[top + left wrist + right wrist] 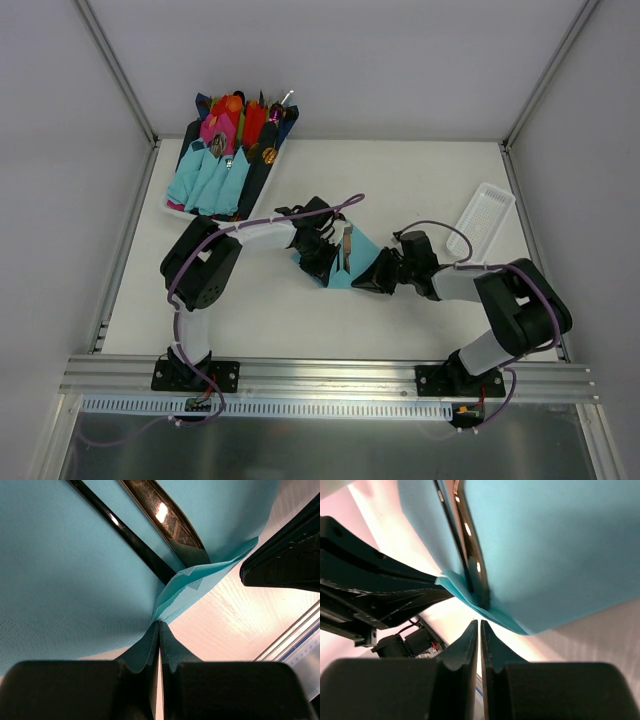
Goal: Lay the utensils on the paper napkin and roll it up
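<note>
Left wrist view, closest to me: my left pincer [159, 630] is pressed together with a flap of the paper napkin [65, 580] caught between its tips, at the sheet's near edge. Just beyond, that edge is bunched into a small folded tab against the ends of the utensils [165, 517], which lie side by side on the teal sheet and run away from me. In the right wrist view my right pincer [479, 627] is pressed together too, but I see nothing between its tips. The napkin's folded corner sits just past them. Under both lies the pale table [225, 615]. Farther off in the top view, the white basket [480, 222] sits to the right. The tray [170, 208] of napkin rolls is at the far left, and both are well apart from the work.

My worry is that only one side looks held. If I turn the fold over now, I judge the roll would go skewed and the utensils could slide out of the loose end. Thin paper held by so small a flap may tear if I pull on it. My two pincers are also close together and could knock each other.
</note>
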